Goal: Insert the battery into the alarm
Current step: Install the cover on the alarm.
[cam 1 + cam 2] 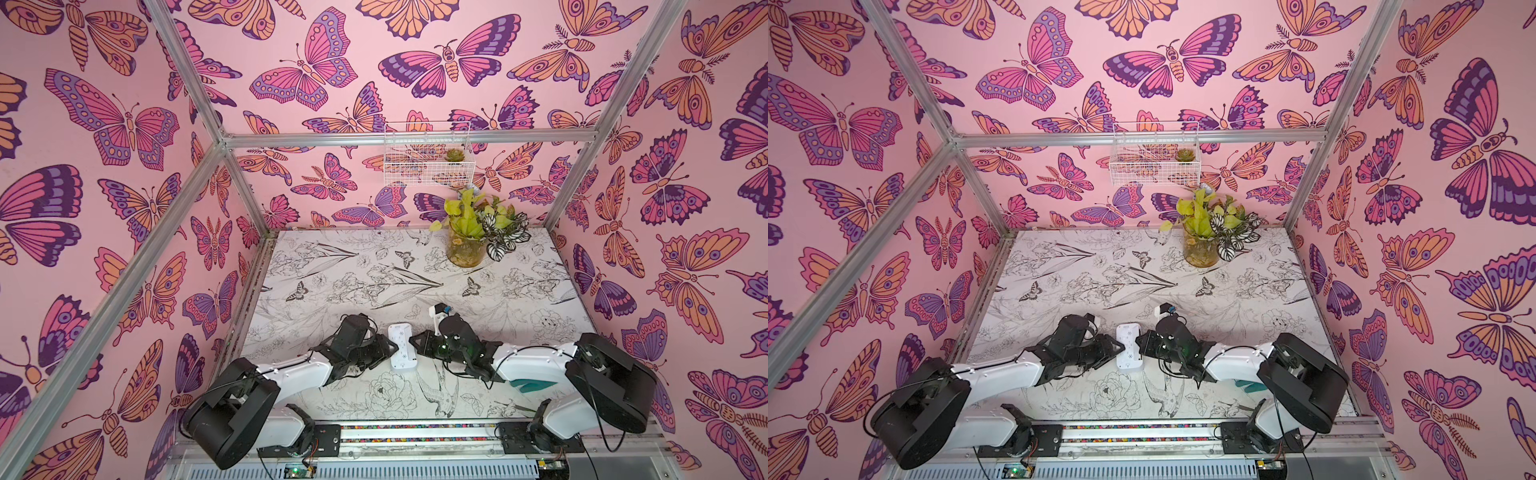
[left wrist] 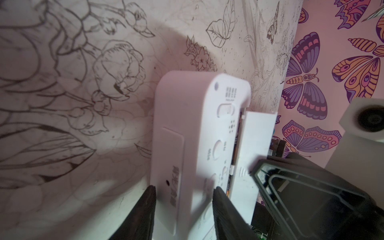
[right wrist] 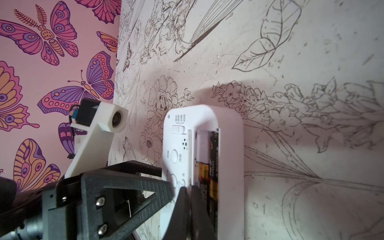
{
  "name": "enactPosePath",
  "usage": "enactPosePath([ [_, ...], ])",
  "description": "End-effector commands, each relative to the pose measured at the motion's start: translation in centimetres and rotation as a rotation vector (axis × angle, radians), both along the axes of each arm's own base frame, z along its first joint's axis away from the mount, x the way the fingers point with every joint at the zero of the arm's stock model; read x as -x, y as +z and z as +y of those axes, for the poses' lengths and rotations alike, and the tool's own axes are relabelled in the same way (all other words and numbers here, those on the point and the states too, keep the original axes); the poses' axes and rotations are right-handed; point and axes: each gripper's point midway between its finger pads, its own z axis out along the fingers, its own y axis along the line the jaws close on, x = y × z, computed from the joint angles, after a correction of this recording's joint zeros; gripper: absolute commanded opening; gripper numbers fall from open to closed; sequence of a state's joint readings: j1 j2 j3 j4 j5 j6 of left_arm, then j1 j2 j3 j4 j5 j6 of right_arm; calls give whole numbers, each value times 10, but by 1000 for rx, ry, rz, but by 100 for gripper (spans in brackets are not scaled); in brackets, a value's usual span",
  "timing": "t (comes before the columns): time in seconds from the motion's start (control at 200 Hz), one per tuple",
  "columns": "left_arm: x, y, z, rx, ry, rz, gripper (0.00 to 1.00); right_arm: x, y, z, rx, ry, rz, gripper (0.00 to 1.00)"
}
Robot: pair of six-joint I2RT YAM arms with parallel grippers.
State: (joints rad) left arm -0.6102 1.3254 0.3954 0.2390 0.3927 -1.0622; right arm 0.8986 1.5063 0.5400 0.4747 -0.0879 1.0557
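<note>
Alarm (image 1: 402,347) gripped by left hand (image 2: 184,188), battery (image 3: 213,166) inside.

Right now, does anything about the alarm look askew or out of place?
Yes: the alarm, held on edge by the left gripper, has its battery cover ajar, standing off the back, with batteries showing behind it. The shut right gripper sits at the cover's edge.

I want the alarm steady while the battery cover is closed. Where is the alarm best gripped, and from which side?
Grip the alarm across its thickness at the long edge opposite the open battery cover, coming from the robot's left, as the left gripper does. That edge is straight, and this probably leaves the cover side free for the right gripper.
</note>
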Motion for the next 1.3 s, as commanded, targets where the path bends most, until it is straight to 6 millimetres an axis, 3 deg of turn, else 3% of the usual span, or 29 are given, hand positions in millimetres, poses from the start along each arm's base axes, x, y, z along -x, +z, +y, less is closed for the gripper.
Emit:
enactPosePath([
  [0.0, 3, -6, 2, -19, -9, -8, 48, 3, -14, -4, 45, -18, 35, 0],
  [0.786, 3, -8, 3, -27, -10, -9, 48, 5, -29, -17, 113, -32, 79, 0],
  [1.297, 4, -10, 4, -32, -10, -8, 48, 3, -26, -20, 85, -34, 93, 0],
])
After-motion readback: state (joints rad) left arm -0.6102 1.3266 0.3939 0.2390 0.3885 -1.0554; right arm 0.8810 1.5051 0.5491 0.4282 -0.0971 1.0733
